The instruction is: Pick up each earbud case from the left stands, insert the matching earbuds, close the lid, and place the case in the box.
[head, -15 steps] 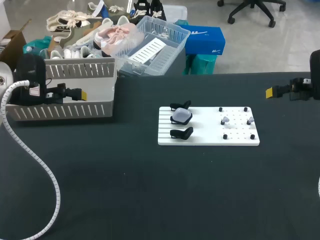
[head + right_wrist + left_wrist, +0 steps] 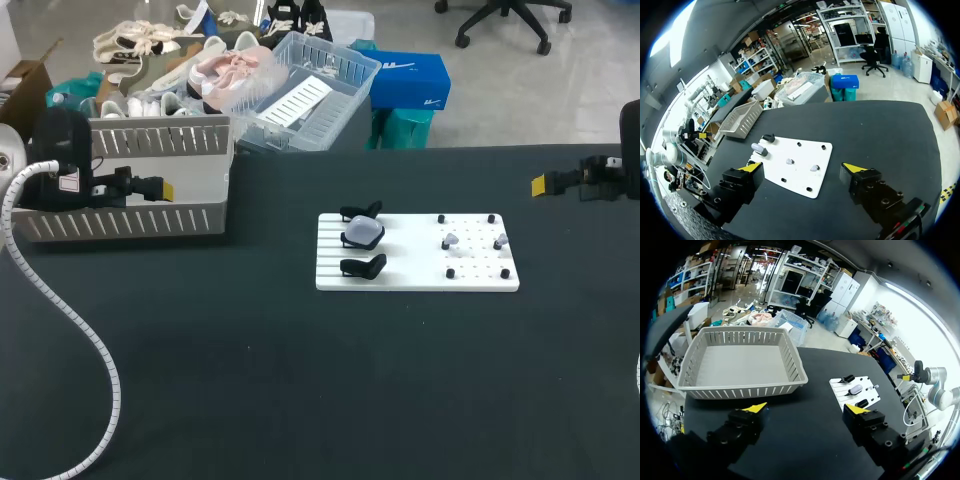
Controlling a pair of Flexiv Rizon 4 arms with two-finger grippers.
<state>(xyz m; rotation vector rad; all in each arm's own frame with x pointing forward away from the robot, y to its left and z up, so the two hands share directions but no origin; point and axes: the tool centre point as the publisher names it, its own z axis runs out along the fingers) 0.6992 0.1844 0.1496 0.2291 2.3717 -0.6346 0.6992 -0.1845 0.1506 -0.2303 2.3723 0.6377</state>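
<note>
A white board [image 2: 418, 252] lies mid-table. On its left side a pale earbud case [image 2: 362, 233] rests between two black stands [image 2: 364, 266]. Two small earbuds [image 2: 450, 240] sit among black pegs on its right side. The grey slatted box [image 2: 130, 190] stands at the far left. My left gripper [image 2: 165, 188] hovers over that box, open and empty; in its wrist view the left gripper [image 2: 807, 407] has the box [image 2: 740, 365] ahead and the case [image 2: 855, 389] off to one side. My right gripper [image 2: 538, 184] hangs at the far right, open and empty. In its own view the right gripper [image 2: 803, 166] faces the board [image 2: 810, 186] and the case [image 2: 759, 148].
A white coiled cable [image 2: 70, 330] from my left arm trails across the table's left front. The board's right half carries several black pegs [image 2: 505, 273]. Dark tabletop [image 2: 300, 380] stretches in front of the board.
</note>
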